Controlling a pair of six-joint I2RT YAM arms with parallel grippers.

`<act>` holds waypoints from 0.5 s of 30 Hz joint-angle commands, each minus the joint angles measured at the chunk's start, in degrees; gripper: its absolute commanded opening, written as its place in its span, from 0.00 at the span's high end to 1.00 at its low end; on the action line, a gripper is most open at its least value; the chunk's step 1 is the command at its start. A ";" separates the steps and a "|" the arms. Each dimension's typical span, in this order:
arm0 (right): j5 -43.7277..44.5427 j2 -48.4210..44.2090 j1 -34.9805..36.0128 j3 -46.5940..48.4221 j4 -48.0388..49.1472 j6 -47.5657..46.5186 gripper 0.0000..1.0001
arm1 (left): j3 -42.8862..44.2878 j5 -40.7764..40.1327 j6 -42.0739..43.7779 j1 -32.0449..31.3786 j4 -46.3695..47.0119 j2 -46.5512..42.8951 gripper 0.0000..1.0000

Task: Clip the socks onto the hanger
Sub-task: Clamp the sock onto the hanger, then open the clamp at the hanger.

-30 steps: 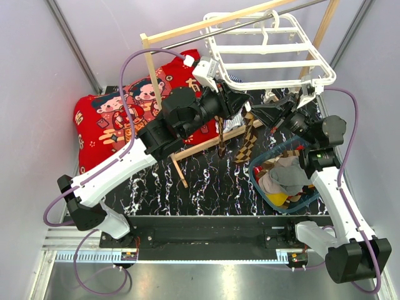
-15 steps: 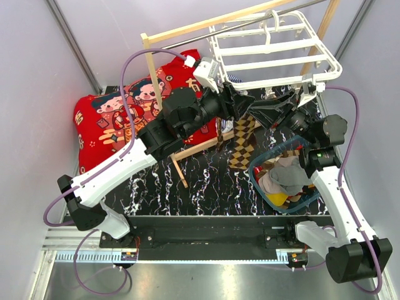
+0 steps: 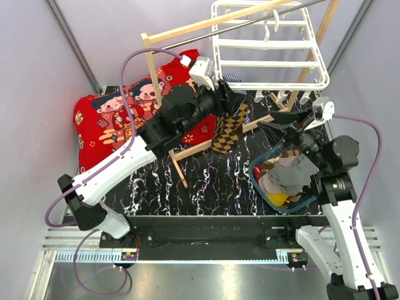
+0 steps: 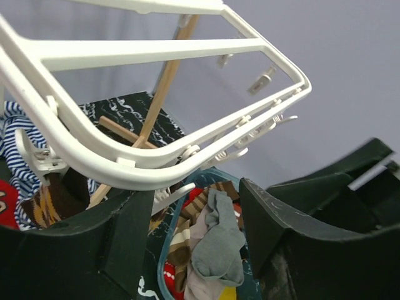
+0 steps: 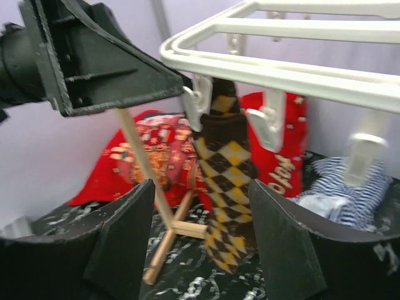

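A brown-black-tan diamond-checkered sock [image 5: 226, 187] is hanging by its dark cuff from a white peg [image 5: 199, 100] on the near rail of the large white plastic grid hanger [image 3: 269, 45], reaching down toward the black marbled tabletop [image 3: 206, 181]. The left gripper [image 3: 230, 103] is hovering just under that rail with its fingers spread wide and empty, and the right gripper [image 3: 282, 122] is facing the sock, likewise gaping and holding nothing. A plain grey sock [image 3: 295, 176] is lying among others in the blue-rimmed clear basket [image 3: 252, 172].

Overhead view looks down; 2 wrist views closely share the hanger [image 3: 269, 64].
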 commanded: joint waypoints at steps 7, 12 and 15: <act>10.75 0.63 0.26 -4.27 1.66 -12.26 0.29 | -0.89 -0.99 -0.08 3.49 2.69 -2.41 0.39; 9.69 4.67 0.43 -4.19 9.05 -11.38 0.29 | -0.71 -1.08 0.27 4.19 2.17 -2.42 0.38; 9.43 6.60 0.61 -4.01 12.66 -10.68 0.29 | -0.62 -0.91 0.27 4.37 2.17 -2.68 0.38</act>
